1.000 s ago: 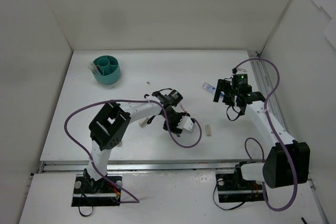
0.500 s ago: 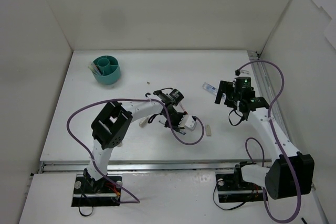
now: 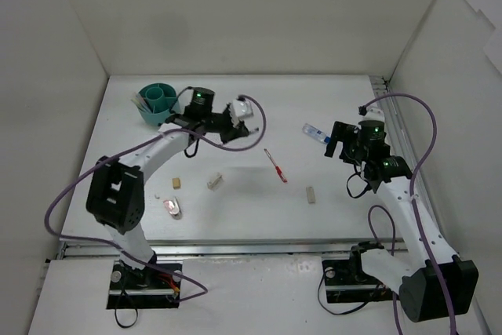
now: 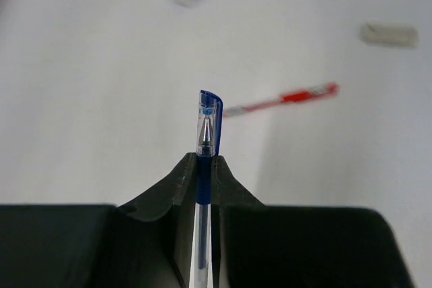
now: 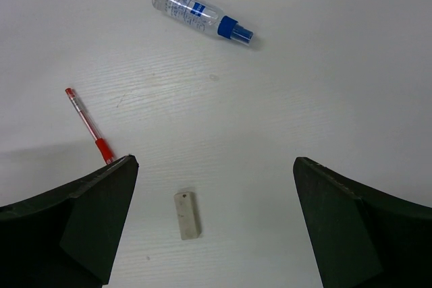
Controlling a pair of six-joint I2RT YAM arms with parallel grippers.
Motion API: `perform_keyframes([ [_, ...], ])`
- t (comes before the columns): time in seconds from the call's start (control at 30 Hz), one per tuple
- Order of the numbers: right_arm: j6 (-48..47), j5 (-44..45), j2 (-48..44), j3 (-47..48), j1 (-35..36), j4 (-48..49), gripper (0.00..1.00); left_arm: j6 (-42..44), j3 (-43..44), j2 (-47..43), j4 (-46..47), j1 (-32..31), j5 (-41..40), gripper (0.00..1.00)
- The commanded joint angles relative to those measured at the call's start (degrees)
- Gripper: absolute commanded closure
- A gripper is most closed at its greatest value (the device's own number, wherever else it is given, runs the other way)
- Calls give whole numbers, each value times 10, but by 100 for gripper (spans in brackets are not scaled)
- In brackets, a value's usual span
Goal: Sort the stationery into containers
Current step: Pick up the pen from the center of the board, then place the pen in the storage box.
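Note:
My left gripper (image 3: 231,125) hangs just right of the teal cup (image 3: 160,104), shut on a blue pen (image 4: 206,139) whose capped end sticks out past the fingertips (image 4: 204,166). On the table lie a red pen (image 3: 274,166), a beige eraser (image 3: 311,194) and a blue-white tube (image 3: 314,131). My right gripper (image 3: 337,140) stands open over the table beside the tube, with nothing between its fingers (image 5: 214,161). Its own view shows the tube (image 5: 199,15), the red pen (image 5: 88,126) and the eraser (image 5: 187,215) below it.
Two more beige erasers (image 3: 176,183) (image 3: 215,181) and a small pinkish-white object (image 3: 172,208) lie at the front left. White walls close off the back and both sides. A metal rail (image 3: 392,127) runs along the right edge.
My left arm has swung from the table's middle to the back left beside the cup, and its jaws have shut on the blue pen. The right gripper shifted slightly right and stayed open.

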Motion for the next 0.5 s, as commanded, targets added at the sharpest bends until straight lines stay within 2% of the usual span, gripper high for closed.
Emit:
perform_keyframes([
  [0.0,3,18,-19,1,-4,18,2,-191,-38,-104,257,63,-18,100],
  [0.03,1,20,-19,2,-4,18,2,-240,-50,-114,328,91,-50,100],
  [0.1,2,24,-18,1,-5,18,2,-293,-85,-130,394,120,-138,100],
  [0.13,2,24,-16,3,-4,19,2,-344,-95,-141,459,151,-160,100],
  [0.23,1,26,-9,6,-5,21,2,-368,-123,-141,559,184,-231,100],
  [0.4,2,33,-14,6,-5,21,2,-393,-31,-68,555,257,-243,100],
  [0.47,3,43,-17,4,-5,22,2,-422,-36,-52,620,276,-242,100],
])
